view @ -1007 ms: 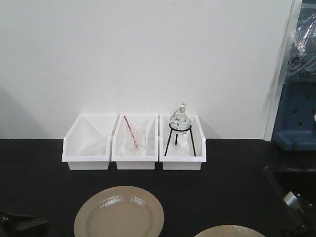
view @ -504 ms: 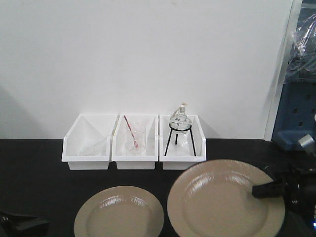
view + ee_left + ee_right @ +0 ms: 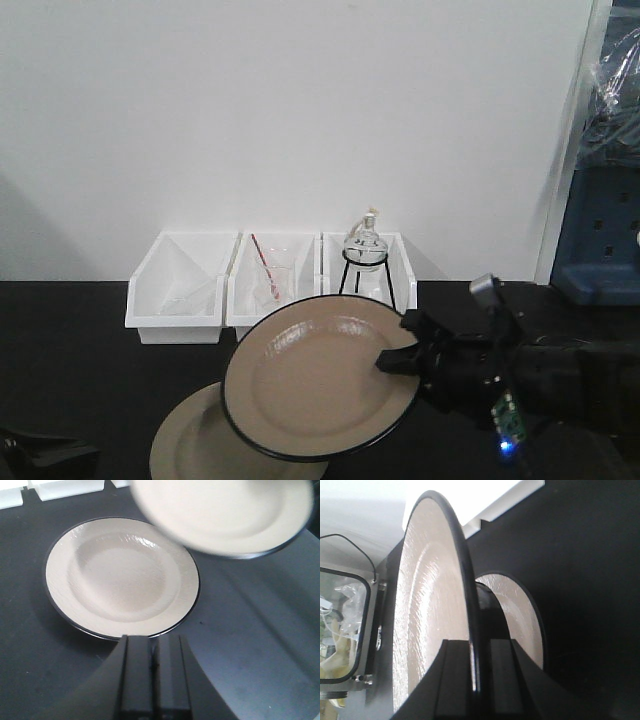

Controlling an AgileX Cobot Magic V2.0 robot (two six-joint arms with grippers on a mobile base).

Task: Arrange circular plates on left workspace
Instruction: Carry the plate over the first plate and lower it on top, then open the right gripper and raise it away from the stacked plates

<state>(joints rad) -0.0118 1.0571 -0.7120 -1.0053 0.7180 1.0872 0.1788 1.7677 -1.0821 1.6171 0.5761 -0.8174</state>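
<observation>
Right pincer clamps the upper plate by its rim, tilted over the lower plate lying flat on the counter, likely lining up a stack. Left pincer rests nearby, drawn together, empty.

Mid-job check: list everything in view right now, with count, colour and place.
held plate: 1, beige with a dark rim, tilted in the air in front of the bins
resting plate: 1, beige with a dark rim, flat on the countertop, partly under the held plate
bins: 3, white, in a row by the wall
flask: 1, clear glass, on the tripod
tripod: 1, black, right bin
beaker: 1, clear, middle bin
red rod: 1, in the beaker
countertop: 1, black
blue unit: 1, far right
right gripper: fingers clamped on the held plate's rim
left gripper: fingers shut, empty, near the resting plate
</observation>
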